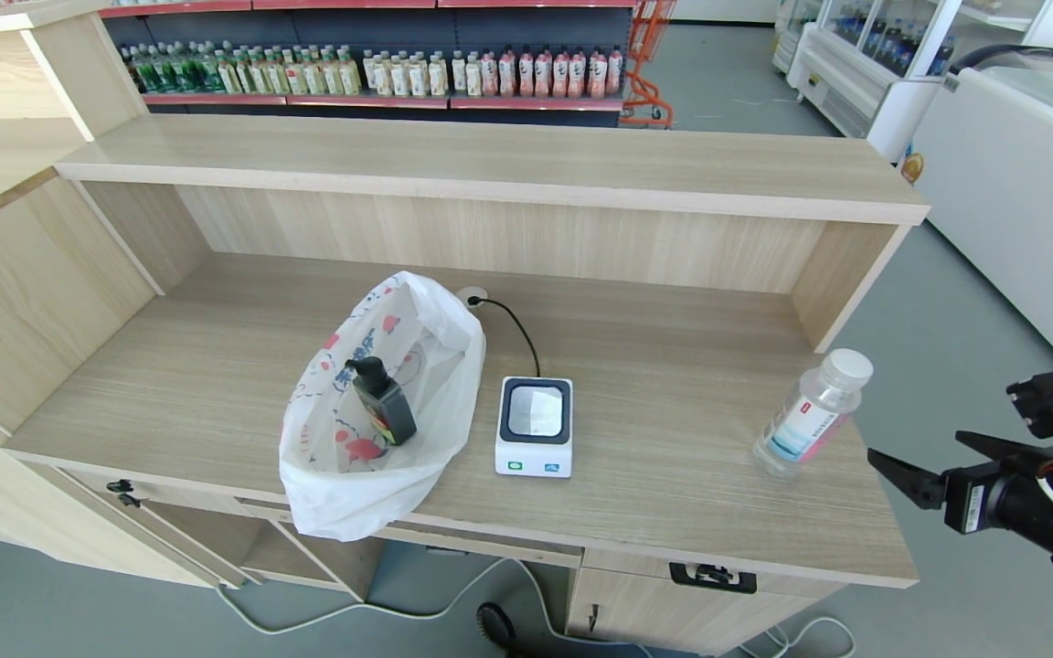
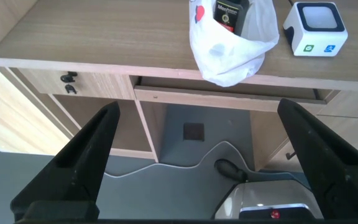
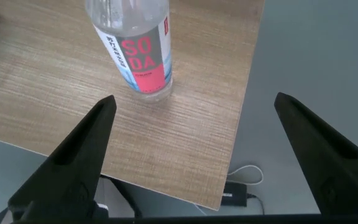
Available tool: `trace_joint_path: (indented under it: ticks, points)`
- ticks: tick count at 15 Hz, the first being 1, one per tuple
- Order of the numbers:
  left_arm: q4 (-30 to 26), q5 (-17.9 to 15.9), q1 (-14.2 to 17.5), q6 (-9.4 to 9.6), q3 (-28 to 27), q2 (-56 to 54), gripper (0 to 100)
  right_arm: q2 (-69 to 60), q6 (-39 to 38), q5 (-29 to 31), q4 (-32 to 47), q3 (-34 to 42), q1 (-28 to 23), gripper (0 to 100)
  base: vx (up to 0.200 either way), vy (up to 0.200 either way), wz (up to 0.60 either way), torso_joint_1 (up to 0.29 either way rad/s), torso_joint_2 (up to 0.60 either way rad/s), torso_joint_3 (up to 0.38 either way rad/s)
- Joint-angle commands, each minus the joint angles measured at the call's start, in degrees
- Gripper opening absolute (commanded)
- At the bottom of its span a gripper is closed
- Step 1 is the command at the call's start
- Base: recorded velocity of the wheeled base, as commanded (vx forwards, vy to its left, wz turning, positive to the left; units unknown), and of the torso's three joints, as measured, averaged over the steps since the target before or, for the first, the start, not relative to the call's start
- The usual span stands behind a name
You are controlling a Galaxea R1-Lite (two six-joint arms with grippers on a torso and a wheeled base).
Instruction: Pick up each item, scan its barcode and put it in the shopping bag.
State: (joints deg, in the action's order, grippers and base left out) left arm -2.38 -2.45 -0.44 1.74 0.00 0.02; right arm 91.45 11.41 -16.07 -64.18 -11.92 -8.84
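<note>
A clear water bottle [image 1: 812, 413] with a white cap and a pink and blue label stands upright near the counter's right end, also seen close in the right wrist view as the bottle [image 3: 135, 50]. My right gripper [image 1: 951, 464] is open, off the counter's right front corner, a short way from the bottle. A white shopping bag [image 1: 380, 411] lies open on the counter with a dark pump bottle [image 1: 383, 400] inside. The white barcode scanner [image 1: 535, 426] sits just right of the bag. My left gripper [image 2: 197, 162] is open, raised in front of the counter near the bag [image 2: 229, 43].
A black cable [image 1: 513, 324] runs from the scanner to the back of the counter [image 1: 654, 366]. A raised shelf [image 1: 490, 164] spans the back. Drawers with black handles [image 1: 712, 577] are below the front edge. Store shelves and freezers stand behind.
</note>
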Motion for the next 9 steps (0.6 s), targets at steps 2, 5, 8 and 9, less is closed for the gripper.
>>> trace_joint_path:
  ticks: [2,5,8,9]
  points:
    - [0.0,-0.01,0.0,0.01,0.0,-0.02,100,4.61,0.1,-0.1,-1.38,-2.67,2.51,100,0.0,0.0,0.0,0.0,0.0,0.0]
    - [0.0,-0.01,0.0,0.01,0.0,-0.02,100,7.07,0.02,-0.1,-1.56,-4.6,4.53,100,0.0,0.0,0.0,0.0,0.0,0.0]
    - [0.0,-0.01,0.0,0.01,0.0,-0.02,100,8.92,0.28,-0.1,-1.82,-6.36,6.11,100,0.0,0.0,0.0,0.0,0.0,0.0]
    - [0.0,-0.01,0.0,0.01,0.0,-0.02,100,9.53,0.37,-0.19,-1.82,-6.97,6.29,100,0.0,0.0,0.0,0.0,0.0,0.0]
